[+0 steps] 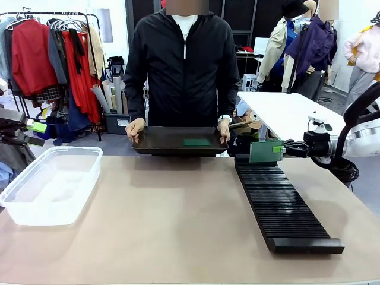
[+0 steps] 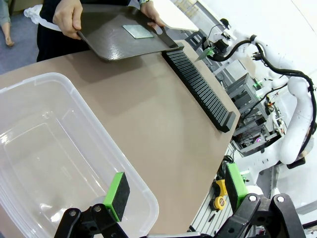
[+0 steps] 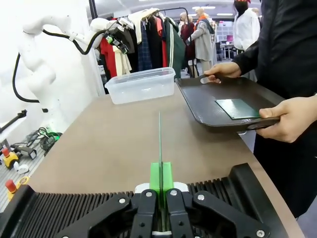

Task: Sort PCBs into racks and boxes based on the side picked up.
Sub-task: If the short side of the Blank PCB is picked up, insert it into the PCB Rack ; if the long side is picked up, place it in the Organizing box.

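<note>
Rack lies lengthwise on the table, running from near edge to far; right claw hangs at the rack's far end, its jaws clamped tight on a PCB held upright, parallel to the slots; whether the board's lower edge sits in a slot I cannot tell; just beyond the rack's far end and to its left, a person's hands hold a dark tray with a second PCB lying flat on it; box stands well left of the rack; left claw hovers over the box's rim, on the side away from the rack, jaws spread wide, holding nothing.
</note>
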`<state>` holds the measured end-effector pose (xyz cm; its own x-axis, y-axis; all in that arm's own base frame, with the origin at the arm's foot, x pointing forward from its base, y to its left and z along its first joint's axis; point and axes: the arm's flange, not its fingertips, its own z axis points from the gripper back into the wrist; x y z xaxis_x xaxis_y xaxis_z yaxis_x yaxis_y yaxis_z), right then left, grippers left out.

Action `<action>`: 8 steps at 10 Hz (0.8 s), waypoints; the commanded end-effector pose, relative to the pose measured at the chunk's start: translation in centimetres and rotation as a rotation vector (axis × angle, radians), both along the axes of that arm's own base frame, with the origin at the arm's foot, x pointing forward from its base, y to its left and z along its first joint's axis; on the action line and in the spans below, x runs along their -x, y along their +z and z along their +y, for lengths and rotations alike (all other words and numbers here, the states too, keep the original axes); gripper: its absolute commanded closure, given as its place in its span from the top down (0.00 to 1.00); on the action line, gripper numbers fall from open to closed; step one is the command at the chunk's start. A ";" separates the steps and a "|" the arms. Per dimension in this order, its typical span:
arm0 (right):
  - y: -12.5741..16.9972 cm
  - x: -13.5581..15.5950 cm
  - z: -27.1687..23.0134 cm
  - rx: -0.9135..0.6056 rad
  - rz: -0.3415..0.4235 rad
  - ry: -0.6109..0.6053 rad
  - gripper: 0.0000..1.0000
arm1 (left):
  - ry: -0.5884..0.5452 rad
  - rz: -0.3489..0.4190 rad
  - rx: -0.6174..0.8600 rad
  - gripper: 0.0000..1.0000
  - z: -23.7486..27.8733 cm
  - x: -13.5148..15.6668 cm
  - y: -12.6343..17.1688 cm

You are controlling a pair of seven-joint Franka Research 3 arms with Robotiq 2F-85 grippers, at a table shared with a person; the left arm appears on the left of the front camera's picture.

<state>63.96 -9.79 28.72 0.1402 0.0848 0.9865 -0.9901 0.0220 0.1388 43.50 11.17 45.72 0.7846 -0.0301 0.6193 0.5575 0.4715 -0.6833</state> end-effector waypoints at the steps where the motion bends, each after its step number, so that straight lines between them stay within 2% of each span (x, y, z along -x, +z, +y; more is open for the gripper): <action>1: -0.8 0.4 0.2 -0.004 -0.057 -0.017 0.00 | -0.001 -0.003 0.004 1.00 0.0 0.1 0.1; 4: -3.0 1.1 -0.2 0.029 -0.103 -0.039 0.00 | -0.001 -0.003 0.004 1.00 0.0 0.1 0.1; 8: -5.1 1.6 -0.5 -0.009 -0.086 -0.049 0.00 | -0.001 -0.003 0.004 1.00 0.0 0.1 0.1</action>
